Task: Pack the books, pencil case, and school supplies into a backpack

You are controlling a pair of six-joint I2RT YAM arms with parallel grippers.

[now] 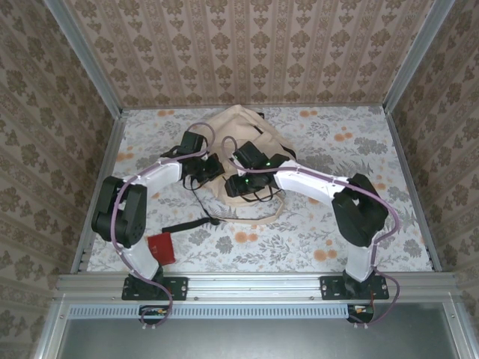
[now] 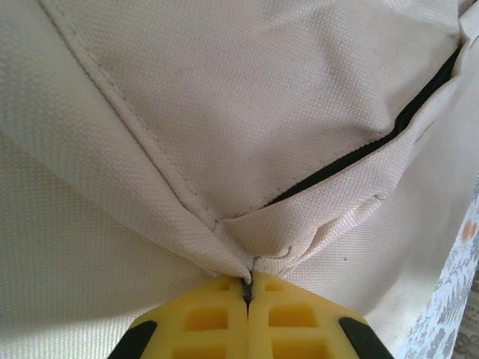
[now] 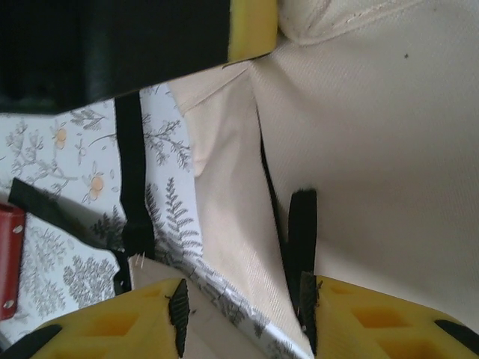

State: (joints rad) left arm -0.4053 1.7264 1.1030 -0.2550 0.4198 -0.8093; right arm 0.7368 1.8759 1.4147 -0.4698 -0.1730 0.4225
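Note:
The cream backpack [image 1: 241, 133] lies at the table's middle. My left gripper [image 1: 212, 170] is at its left side, shut on a pinched fold of the backpack's canvas [image 2: 248, 278] beside a black-lined opening [image 2: 352, 153]. My right gripper [image 1: 238, 185] is at the backpack's near edge, open, its jaws standing on either side of a beige flap [image 3: 239, 247] and a black webbing tab [image 3: 301, 224]. The red squarish school supply [image 1: 161, 247] lies flat near the left arm's base and appears as a red item [image 3: 9, 262] in the right wrist view. The books and the pencil case are out of view.
A black strap [image 1: 187, 224] trails from the backpack towards the red item across the floral tablecloth [image 1: 337, 149]. Patterned walls close in the back and both sides. The left gripper's yellow finger [image 3: 253, 28] sits close above the right gripper.

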